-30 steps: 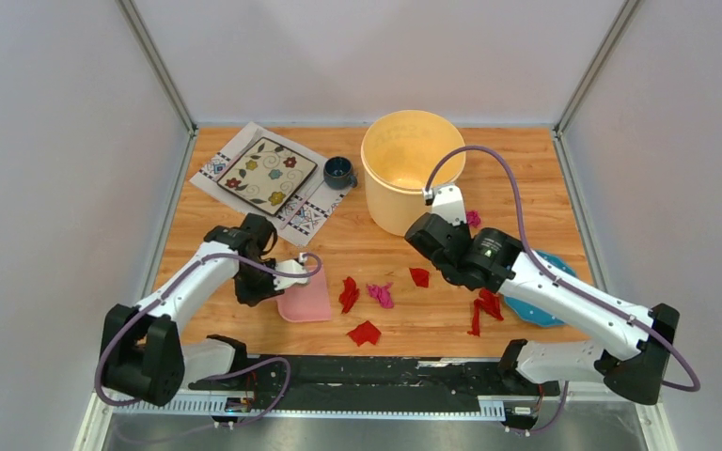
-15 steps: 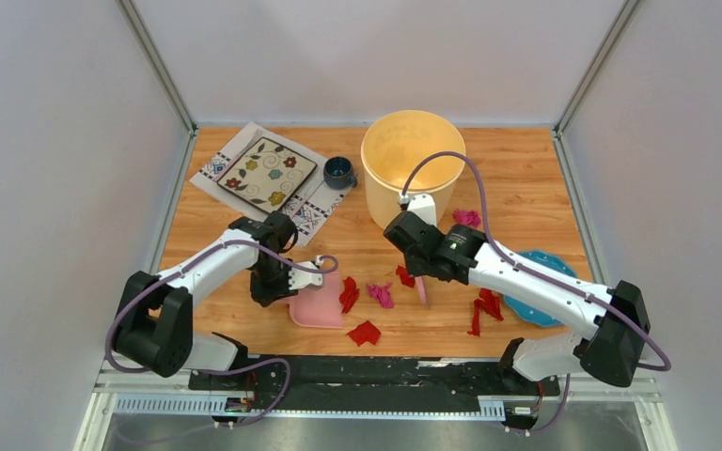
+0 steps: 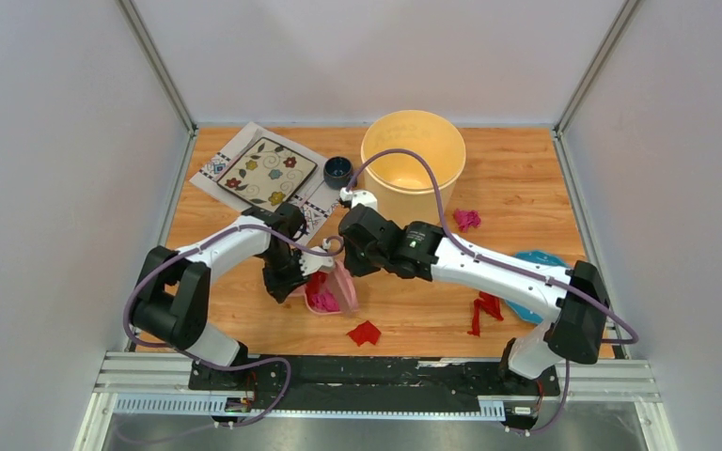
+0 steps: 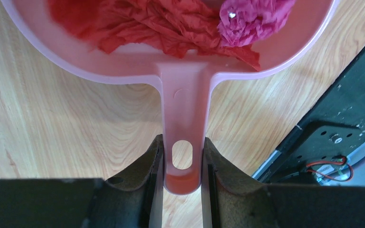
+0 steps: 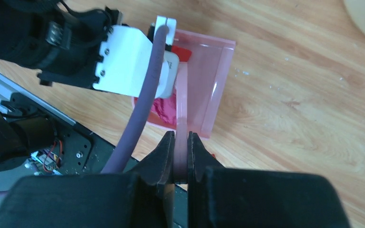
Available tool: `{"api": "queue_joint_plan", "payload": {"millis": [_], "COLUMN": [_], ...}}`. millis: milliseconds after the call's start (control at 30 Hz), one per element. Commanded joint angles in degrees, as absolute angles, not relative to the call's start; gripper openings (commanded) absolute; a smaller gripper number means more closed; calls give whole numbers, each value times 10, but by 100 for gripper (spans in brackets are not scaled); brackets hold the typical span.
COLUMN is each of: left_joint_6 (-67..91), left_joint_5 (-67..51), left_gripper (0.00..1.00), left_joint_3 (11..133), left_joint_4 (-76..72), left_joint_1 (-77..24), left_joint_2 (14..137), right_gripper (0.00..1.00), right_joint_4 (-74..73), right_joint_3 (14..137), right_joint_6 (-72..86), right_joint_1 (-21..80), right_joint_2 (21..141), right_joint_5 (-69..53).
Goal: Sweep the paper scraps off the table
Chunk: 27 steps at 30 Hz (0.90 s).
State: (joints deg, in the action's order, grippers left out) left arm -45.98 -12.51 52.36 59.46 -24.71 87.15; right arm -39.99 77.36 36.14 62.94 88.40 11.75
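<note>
My left gripper (image 4: 182, 147) is shut on the handle of the pink dustpan (image 4: 183, 102). Red and magenta paper scraps (image 4: 171, 23) lie bunched in the pan. In the top view the dustpan (image 3: 331, 289) sits near the middle front of the table (image 3: 517, 178), with my left gripper (image 3: 299, 278) at its left. My right gripper (image 5: 181, 138) is shut on the thin pink brush (image 5: 182, 99), which reaches into the dustpan (image 5: 208, 90). Loose scraps remain on the wood: a red one (image 3: 365, 332), red strips (image 3: 484, 308) and a magenta one (image 3: 467, 218).
A big yellow bucket (image 3: 414, 169) stands at the back centre. A small blue cup (image 3: 338, 171) and a floral plate (image 3: 268, 172) on a white placemat (image 3: 218, 167) are at the back left. A blue disc (image 3: 538, 258) lies under my right arm. A black rail (image 3: 385, 371) runs along the front edge.
My right arm has swung left across the table with the brush. The scraps that lay mid-table are now in the dustpan. My left arm has shifted the pan slightly to the right.
</note>
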Motion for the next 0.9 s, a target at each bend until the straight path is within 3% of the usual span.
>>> {"api": "queue_joint_plan", "payload": {"millis": [0,533,867], "left_joint_6": [-424,-364,-325], "left_joint_5": [-158,-185,-176], "left_gripper": [0,0,0], "left_joint_3": [534,580,748], "left_joint_4": [565,532,602], "left_joint_1": [-245,-213,-191], "left_joint_2": [861,786,754], "right_gripper": [0,0,0], "right_joint_4": [-397,-538,-563], "right_joint_3": [833,861,794], "right_joint_6": [333,252,251], "right_joint_1": [630,629,584], "right_joint_2": [853,665,552], "right_joint_5": [152,422,360]}}
